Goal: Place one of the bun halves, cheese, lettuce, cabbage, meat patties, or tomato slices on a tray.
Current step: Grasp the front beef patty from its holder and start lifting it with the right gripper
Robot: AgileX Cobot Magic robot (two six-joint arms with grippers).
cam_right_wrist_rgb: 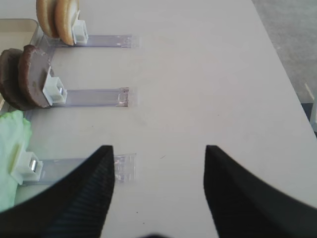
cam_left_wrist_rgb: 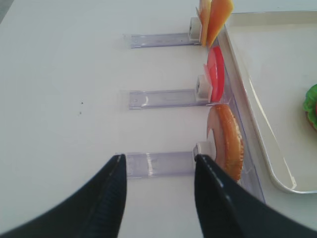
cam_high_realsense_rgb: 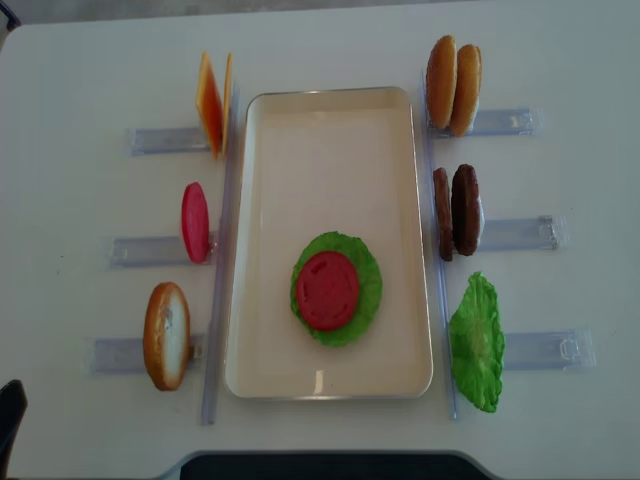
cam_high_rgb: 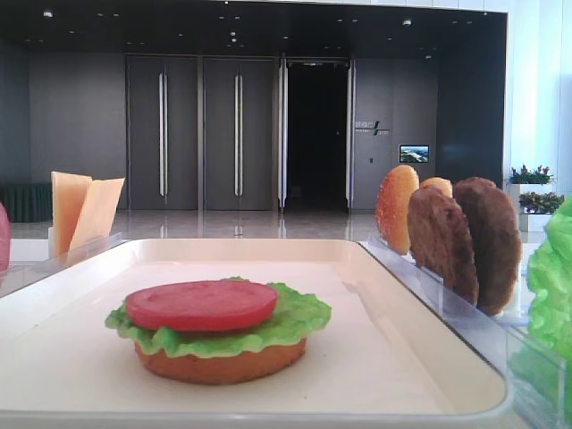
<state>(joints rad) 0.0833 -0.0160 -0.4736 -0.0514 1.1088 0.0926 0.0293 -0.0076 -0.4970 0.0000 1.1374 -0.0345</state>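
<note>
Right gripper [cam_right_wrist_rgb: 157,191] part open and empty, with the meat patties [cam_right_wrist_rgb: 25,79] ahead and to its left.

Both patties are stood on edge in a clear rack [cam_right_wrist_rgb: 91,97] just outside the right rim of the tray [cam_high_realsense_rgb: 424,250], their flat faces turned along the rack, so that their round faces are presented to the wrist view. They are reached more readily by the right arm; the left gripper [cam_left_wrist_rgb: 158,191] (likewise part open and holding nothing) is kept on the far side of the tray, facing a bun half [cam_left_wrist_rgb: 227,140] in its own rack. On the tray a stack is already built: a bun half [cam_high_rgb: 221,362], the lettuce [cam_high_rgb: 295,320] and a tomato slice [cam_high_rgb: 201,304]. A patty is judged the likely next layer, to be carried leftward over the rim onto that stack.
</note>
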